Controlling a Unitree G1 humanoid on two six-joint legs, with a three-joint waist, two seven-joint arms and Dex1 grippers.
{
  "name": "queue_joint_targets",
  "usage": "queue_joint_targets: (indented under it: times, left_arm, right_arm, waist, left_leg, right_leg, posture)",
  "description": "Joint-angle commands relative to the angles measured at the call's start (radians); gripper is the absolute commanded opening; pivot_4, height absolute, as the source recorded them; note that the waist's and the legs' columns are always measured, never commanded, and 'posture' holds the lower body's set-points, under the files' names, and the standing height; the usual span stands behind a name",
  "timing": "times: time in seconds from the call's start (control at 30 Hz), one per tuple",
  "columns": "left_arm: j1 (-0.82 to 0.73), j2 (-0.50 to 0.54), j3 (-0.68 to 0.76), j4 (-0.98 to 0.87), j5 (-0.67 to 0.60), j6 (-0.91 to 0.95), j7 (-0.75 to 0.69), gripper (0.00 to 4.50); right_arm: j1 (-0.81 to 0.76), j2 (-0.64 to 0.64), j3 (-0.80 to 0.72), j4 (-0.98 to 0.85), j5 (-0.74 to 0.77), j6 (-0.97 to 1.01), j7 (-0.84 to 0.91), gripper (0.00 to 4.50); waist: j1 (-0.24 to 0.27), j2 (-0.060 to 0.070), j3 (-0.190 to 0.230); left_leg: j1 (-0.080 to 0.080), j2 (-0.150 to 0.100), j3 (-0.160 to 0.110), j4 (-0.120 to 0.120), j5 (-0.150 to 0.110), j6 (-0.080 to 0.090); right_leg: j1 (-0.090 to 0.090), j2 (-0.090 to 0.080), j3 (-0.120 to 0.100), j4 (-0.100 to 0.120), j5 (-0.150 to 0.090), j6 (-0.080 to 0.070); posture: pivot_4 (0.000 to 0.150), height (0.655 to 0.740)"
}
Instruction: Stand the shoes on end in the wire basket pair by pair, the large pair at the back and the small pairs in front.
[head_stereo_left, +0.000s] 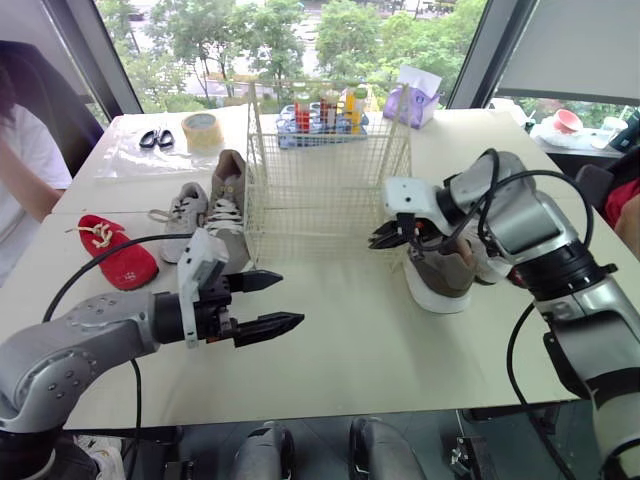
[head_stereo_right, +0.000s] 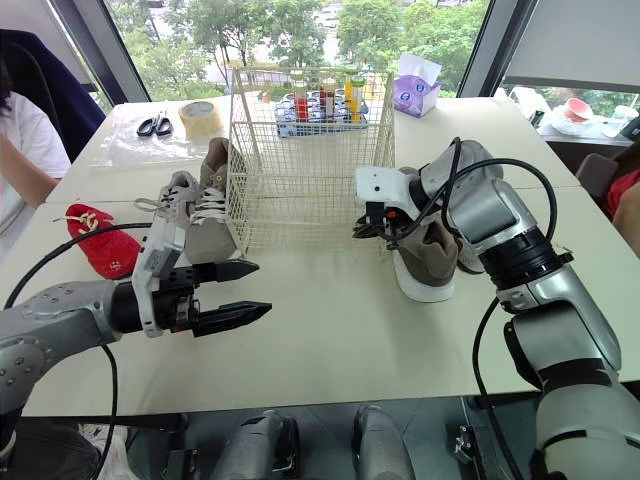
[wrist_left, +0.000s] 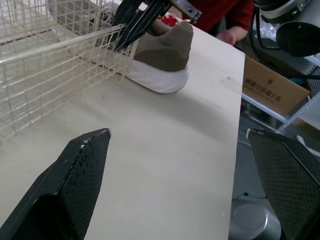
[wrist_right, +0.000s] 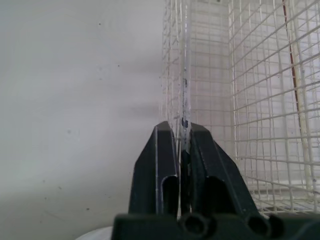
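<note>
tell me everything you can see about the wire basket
The wire basket is a cream, box-shaped grid of thin wire, open at the top and empty. It stands upright mid-table, in front of a blue tray of bottles. A grey shoe lies close by its left wall. The right gripper is shut at its front right corner, seemingly pinching a wire.

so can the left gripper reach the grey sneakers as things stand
Probably yes: the left gripper is open, with just bare table between it and the grey sneakers beside the wire basket.
</note>
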Motion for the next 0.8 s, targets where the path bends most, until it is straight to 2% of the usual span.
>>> queue_joint_targets:
  times: [0.03, 0.2, 0.4, 0.5, 0.63, 0.7, 0.8]
  left_arm:
    - [0.011, -0.001, 0.021, -0.033, -0.012, -0.011, -0.010, 4.50]
    - [0.029, -0.004, 0.020, -0.037, -0.007, -0.017, -0.016, 4.50]
    - [0.015, -0.013, 0.007, -0.025, -0.001, -0.016, -0.025, 4.50]
    - [0.008, -0.017, 0.012, -0.021, -0.016, -0.012, -0.029, 4.50]
    - [0.013, -0.029, 0.039, -0.028, -0.065, -0.005, -0.014, 4.50]
    - [0.023, -0.040, 0.049, -0.041, -0.092, -0.007, 0.009, 4.50]
    - [0.036, -0.100, 0.040, -0.065, -0.076, -0.038, 0.110, 4.50]
  right_arm:
    - [0.014, -0.042, -0.044, -0.141, 0.041, 0.043, 0.034, 0.24]
    - [0.086, -0.096, -0.049, -0.243, 0.068, 0.069, 0.054, 0.24]
    - [0.106, -0.100, -0.046, -0.237, 0.068, 0.032, 0.041, 0.24]
    - [0.097, -0.087, -0.055, -0.207, 0.066, -0.001, 0.020, 1.10]
    - [0.083, -0.075, -0.115, -0.198, 0.102, -0.013, -0.013, 3.17]
    - [0.081, -0.050, -0.244, -0.246, 0.229, 0.044, -0.035, 4.22]
    - [0.109, -0.073, -0.401, -0.327, 0.348, 0.158, -0.088, 4.22]
  waist:
    - [0.002, 0.000, 0.000]
    - [0.002, 0.000, 0.000]
    - [0.001, 0.000, 0.000]
    - [0.001, 0.000, 0.000]
    - [0.002, 0.000, 0.000]
    - [0.002, 0.000, 0.000]
    - [0.006, 0.000, 0.000]
  left_leg:
    - [0.000, 0.000, 0.000, 0.000, 0.000, 0.000]
    - [0.000, -0.001, 0.000, 0.000, 0.000, 0.000]
    - [0.001, 0.000, 0.000, 0.000, 0.000, 0.000]
    - [0.001, -0.001, 0.000, 0.000, 0.000, 0.000]
    - [0.001, -0.001, 0.000, 0.001, 0.000, 0.000]
    - [0.001, -0.001, -0.001, 0.001, 0.000, 0.000]
    - [0.000, 0.000, -0.001, 0.001, 0.000, 0.000]
  right_leg:
    - [-0.001, 0.000, 0.000, 0.001, 0.000, 0.000]
    - [-0.001, -0.002, 0.000, 0.004, -0.001, 0.000]
    - [-0.002, -0.002, 0.000, 0.005, -0.001, 0.000]
    - [-0.002, -0.002, 0.000, 0.005, -0.001, 0.000]
    - [-0.002, -0.002, 0.000, 0.005, -0.001, 0.000]
    - [-0.001, -0.002, 0.000, 0.005, -0.001, 0.000]
    - [-0.001, -0.002, 0.000, 0.006, -0.001, 0.000]
  posture:
    - [0.150, 0.7400]
    - [0.150, 0.7400]
    - [0.150, 0.7400]
    - [0.150, 0.7400]
    - [0.150, 0.7400]
    - [0.150, 0.7400]
    - [0.150, 0.7400]
